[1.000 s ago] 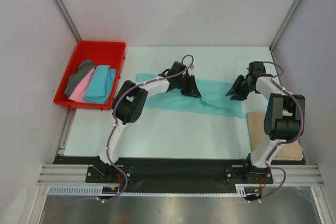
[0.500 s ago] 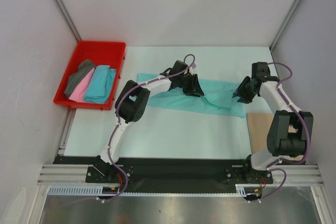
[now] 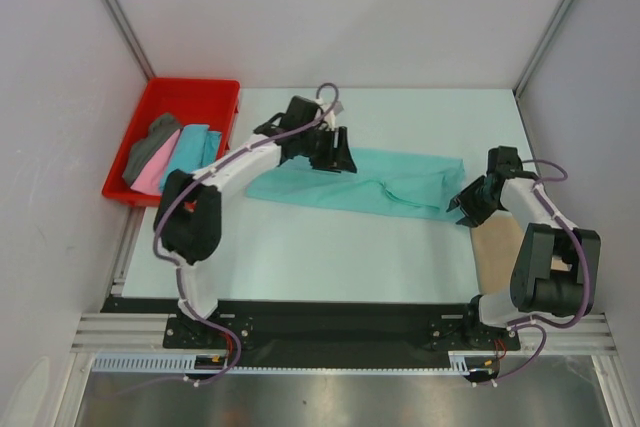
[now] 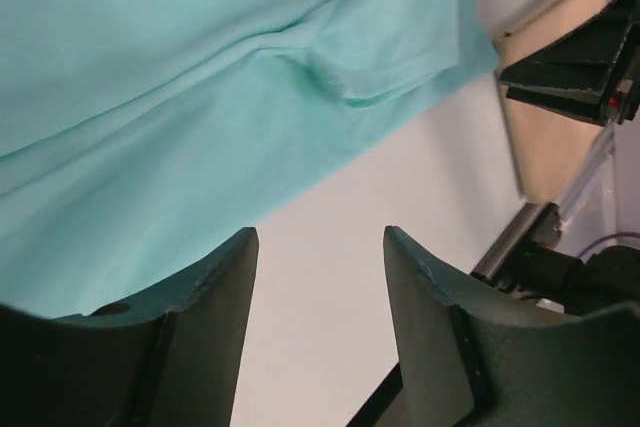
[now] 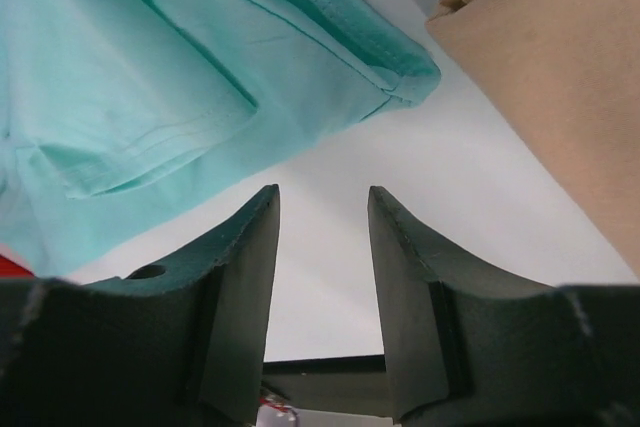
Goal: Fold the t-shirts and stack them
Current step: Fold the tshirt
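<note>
Across mid-bench we see the mint green t-shirt (image 3: 360, 184) lying flat as a long band. Left gripper (image 4: 318, 247) hovers over its middle, jaws apart, nothing between them. Right gripper (image 5: 322, 207) sits just off its right end, beside the tan t-shirt (image 3: 497, 247), jaws likewise apart and empty. Dark grey t-shirt (image 3: 150, 147), pink t-shirt (image 3: 155, 173) and turquoise t-shirt (image 3: 190, 159) lie in the red tray (image 3: 185, 99).

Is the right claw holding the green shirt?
No, in the right wrist view the right gripper stands open over the bare table, with the mint green t-shirt lying beyond its fingertips.
</note>
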Motion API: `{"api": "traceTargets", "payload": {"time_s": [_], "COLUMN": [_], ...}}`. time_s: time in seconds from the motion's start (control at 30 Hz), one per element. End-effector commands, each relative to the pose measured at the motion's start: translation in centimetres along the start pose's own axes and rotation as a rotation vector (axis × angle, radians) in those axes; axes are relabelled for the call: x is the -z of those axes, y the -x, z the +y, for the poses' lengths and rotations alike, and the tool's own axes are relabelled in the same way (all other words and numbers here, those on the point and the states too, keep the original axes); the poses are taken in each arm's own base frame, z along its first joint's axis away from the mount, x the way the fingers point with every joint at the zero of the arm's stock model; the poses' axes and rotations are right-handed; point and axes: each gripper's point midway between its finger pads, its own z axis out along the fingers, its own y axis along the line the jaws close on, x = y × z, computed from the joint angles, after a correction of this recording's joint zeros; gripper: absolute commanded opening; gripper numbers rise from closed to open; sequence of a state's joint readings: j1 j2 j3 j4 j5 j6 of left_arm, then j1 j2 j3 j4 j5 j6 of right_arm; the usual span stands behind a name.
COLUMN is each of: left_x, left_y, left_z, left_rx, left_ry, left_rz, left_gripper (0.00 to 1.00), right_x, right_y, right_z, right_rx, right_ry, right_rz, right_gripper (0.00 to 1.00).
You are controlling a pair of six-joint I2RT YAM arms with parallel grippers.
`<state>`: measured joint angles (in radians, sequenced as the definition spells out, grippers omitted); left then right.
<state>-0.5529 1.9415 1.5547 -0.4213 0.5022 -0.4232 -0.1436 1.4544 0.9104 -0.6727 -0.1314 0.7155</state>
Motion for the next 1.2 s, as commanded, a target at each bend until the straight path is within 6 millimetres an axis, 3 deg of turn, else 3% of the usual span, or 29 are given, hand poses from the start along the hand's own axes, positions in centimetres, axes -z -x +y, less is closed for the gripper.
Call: {"api": "traceTargets", "payload": {"time_s": [0.0, 0.03, 0.07, 0.1, 0.13, 0.3, 0.5, 0.73, 0.9, 0.97, 1.0, 1.03, 1.07, 1.1, 1.17], "left_x": [5.3, 6.7, 7.2, 8.7, 9.7, 13.3, 14.1, 14.4, 14.7, 14.8, 14.5, 14.4, 14.2, 14.0, 12.8], "left_y": [-0.7, -0.6, -2.1, -1.8, -2.7, -2.7, -3.5, -4.2, -2.7, -2.5, -2.7, -2.5, -3.0, -3.3, -4.4], "left_z": [5.7, 7.8, 9.6, 9.8, 11.7, 12.3, 12.8, 15.6, 15.4, 15.5, 15.9, 15.9, 16.0, 16.2, 15.8], "left_rx": [-0.001, 0.035, 0.074, 0.089, 0.141, 0.158, 0.165, 0.225, 0.235, 0.226, 0.229, 0.225, 0.218, 0.210, 0.160], "left_ry": [0.198, 0.245, 0.283, 0.289, 0.316, 0.340, 0.387, 0.537, 0.542, 0.552, 0.556, 0.555, 0.564, 0.581, 0.602], "left_rz": [-0.022, -0.043, -0.026, -0.063, -0.066, -0.136, -0.135, -0.105, -0.163, -0.160, -0.142, -0.137, -0.107, -0.086, -0.019], "left_gripper": [0.60, 0.61, 0.63, 0.64, 0.64, 0.65, 0.63, 0.57, 0.57, 0.59, 0.60, 0.61, 0.61, 0.61, 0.63], "right_x": [-0.5, -0.8, -1.4, -1.7, -2.0, -3.6, -5.3, -6.8, -9.4, -11.2, -11.0, -11.4, -13.3, -12.7, -13.3], "right_y": [0.0, 0.2, -0.1, -0.3, -0.1, -0.5, 0.1, 3.1, 7.7, 8.6, 10.6, 11.4, 11.6, 14.0, 15.6], "right_z": [1.0, 1.2, 1.1, 1.0, 1.2, 1.1, 1.2, 2.3, 5.2, 5.7, 8.0, 8.9, 9.4, 11.9, 14.1], "right_rx": [-0.114, -0.120, -0.143, -0.156, -0.162, -0.221, -0.208, -0.146, -0.056, -0.031, -0.017, -0.001, 0.022, 0.056, 0.080], "right_ry": [0.064, 0.074, 0.065, 0.065, 0.073, 0.075, 0.056, 0.039, 0.029, 0.008, 0.054, 0.067, 0.050, 0.083, 0.100], "right_rz": [0.013, 0.011, 0.028, 0.035, 0.028, 0.039, 0.016, -0.056, -0.133, -0.133, -0.174, -0.187, -0.179, -0.219, -0.227], "right_gripper": [0.47, 0.47, 0.47, 0.48, 0.48, 0.48, 0.47, 0.46, 0.46, 0.45, 0.45, 0.45, 0.45, 0.45, 0.45]}}
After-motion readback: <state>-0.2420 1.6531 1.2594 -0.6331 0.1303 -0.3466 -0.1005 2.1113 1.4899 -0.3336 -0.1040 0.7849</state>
